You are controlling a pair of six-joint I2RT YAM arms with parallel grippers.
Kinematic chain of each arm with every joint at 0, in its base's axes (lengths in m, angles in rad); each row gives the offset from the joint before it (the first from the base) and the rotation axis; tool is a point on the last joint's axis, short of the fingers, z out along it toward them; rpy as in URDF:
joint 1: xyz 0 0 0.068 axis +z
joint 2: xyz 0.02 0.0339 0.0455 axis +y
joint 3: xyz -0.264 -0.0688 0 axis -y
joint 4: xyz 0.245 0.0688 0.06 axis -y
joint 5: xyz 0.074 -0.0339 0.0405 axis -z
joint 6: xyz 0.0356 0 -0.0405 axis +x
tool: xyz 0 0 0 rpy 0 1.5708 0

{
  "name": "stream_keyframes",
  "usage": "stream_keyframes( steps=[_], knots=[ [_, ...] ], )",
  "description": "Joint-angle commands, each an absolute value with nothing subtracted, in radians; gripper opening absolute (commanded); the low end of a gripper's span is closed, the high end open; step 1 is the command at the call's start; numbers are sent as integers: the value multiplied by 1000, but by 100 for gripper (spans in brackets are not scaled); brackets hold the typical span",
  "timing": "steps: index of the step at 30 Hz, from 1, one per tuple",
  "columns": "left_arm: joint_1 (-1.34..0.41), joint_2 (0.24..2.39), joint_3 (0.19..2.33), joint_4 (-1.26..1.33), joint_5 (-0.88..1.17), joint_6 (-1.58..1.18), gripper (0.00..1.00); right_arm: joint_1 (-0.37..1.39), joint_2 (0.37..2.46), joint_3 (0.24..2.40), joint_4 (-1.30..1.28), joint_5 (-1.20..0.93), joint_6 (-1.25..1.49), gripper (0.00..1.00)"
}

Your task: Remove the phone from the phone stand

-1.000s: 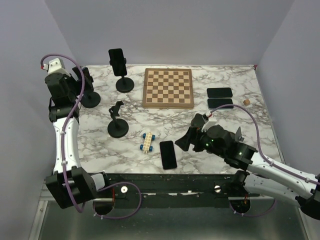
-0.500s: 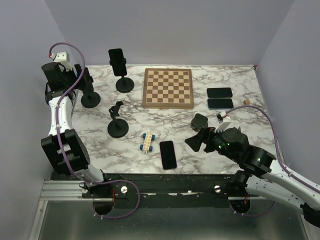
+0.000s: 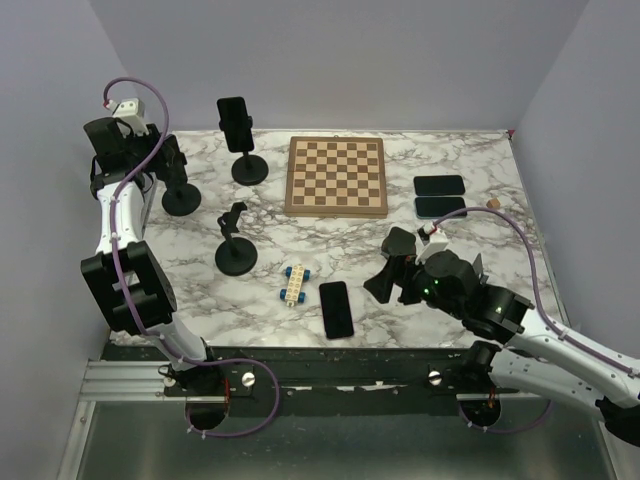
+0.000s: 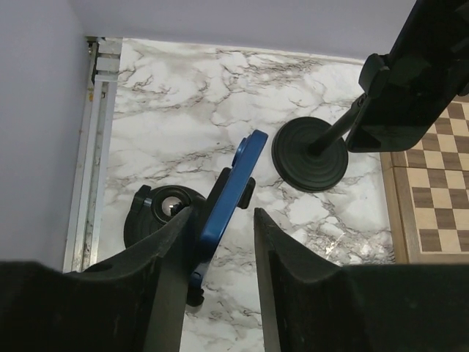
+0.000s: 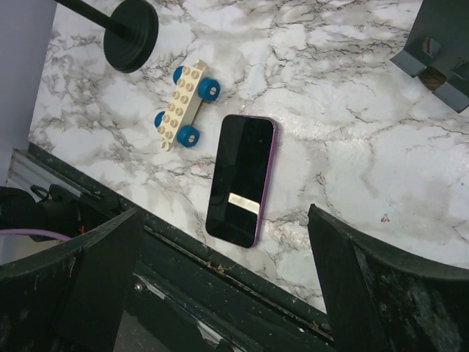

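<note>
Though obscured from above, blue phone point(image 4: 227, 194) between left jaws, wrist view.

**Five phones, three stands, three single pieces**

There are five phones on the marble surface. One black slab phone point(image 3: 233, 122) stands upright at the far side. One blue phone point(image 4: 231, 194) is at the far left, and one dark purple-edged phone point(image 3: 337, 308) lies flat near the front. Two dark ones lie at the right: the farther right phone point(image 3: 440, 186) and the nearer right phone point(image 3: 440, 206).

There are three black round-based stands: the far-left stand point(image 3: 181, 200), the far stand point(image 3: 249, 168) and the near stand point(image 3: 236, 258).

There is one wooden chessboard point(image 3: 336, 176), one white toy brick car with blue wheels point(image 3: 296, 283) and one small brown round piece point(image 3: 493, 203).
</note>
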State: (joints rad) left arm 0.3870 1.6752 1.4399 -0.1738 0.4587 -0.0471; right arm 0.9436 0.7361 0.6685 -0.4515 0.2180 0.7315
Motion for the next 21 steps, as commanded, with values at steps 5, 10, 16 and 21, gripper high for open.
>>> stream_keyframes(
  steps=[5, 10, 16, 21],
  knots=[
    [396, 1651, 1399, -80, 525, -177, 27, 951, 796, 691, -376, 169, 723, 100],
    [395, 1615, 1365, -32, 543, -252, 15, 950, 825, 693, -365, 157, 727, 100],
    [390, 1560, 1283, -5, 511, -309, 1, 950, 841, 682, -331, 131, 739, 100],
    [362, 1478, 1210, 24, 468, -369, 0, 950, 874, 677, -308, 115, 747, 100]
  ],
)
